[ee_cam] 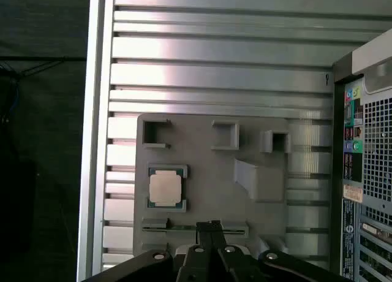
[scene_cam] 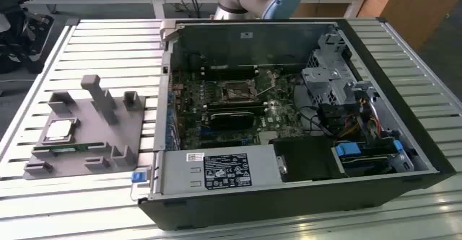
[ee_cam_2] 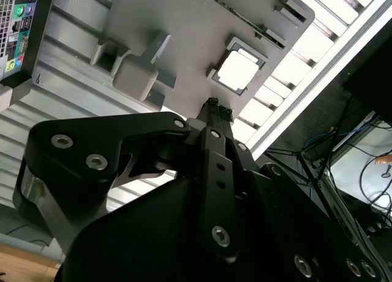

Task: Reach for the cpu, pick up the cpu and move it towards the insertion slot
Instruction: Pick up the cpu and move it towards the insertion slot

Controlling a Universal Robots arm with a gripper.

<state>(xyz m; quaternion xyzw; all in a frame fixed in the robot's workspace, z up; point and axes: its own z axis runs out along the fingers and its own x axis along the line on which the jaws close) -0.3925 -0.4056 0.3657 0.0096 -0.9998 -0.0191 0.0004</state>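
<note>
"Where's the cpu (scene_cam: 60,130)?"
"On the exterior view's left, lying in the grey tray (scene_cam: 137,132). The gripper (ee_cam: 211,225) hovers above it, fingers pressed together, empty."
"And the insertion slot (scene_cam: 237,91)?"
"Further right, inside the computer case (scene_cam: 303,202)."

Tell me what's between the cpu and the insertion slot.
In the exterior view, the grey holder's tall post and the computer case's side wall stand between the cpu and the insertion slot.
</note>
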